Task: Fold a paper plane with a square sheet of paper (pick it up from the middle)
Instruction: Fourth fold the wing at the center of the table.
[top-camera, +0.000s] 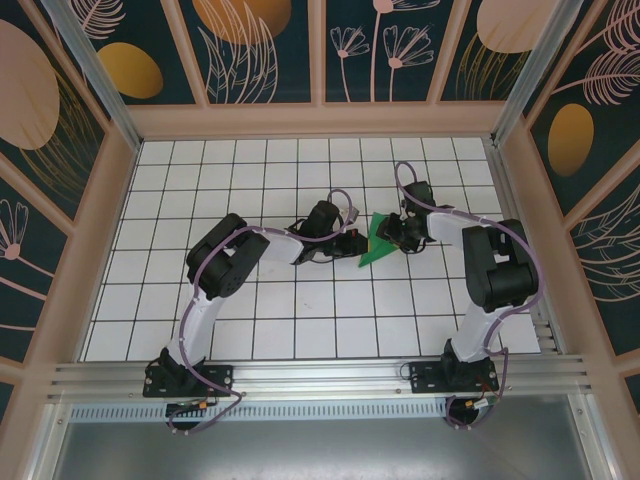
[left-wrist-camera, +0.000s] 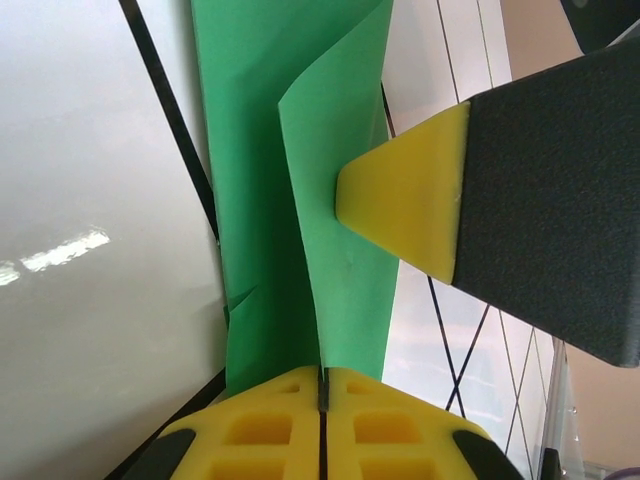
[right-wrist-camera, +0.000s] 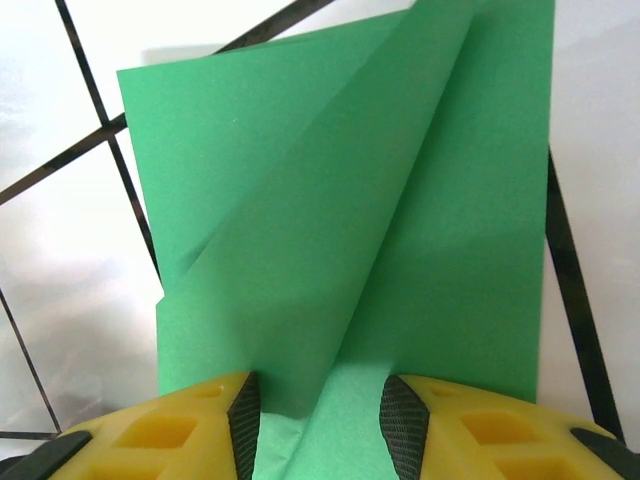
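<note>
The left gripper (left-wrist-camera: 322, 392) is pinching an upright flap of the thin, bright green, folded sheet of paper (top-camera: 377, 241), its yellow fingers (left-wrist-camera: 270, 425) pressing together on the flap's edge. The right gripper (right-wrist-camera: 320, 405) is holding its yellow fingers (right-wrist-camera: 190, 430) spread, a fold of the paper passing through the gap, while one fingertip (left-wrist-camera: 395, 210) is resting against the flap's side. The paper is lying near the middle of the white gridded tabletop (top-camera: 250, 320), between both grippers.

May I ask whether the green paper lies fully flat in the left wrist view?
No, a flap of the green paper stands up, pinched in the shut left gripper.
</note>
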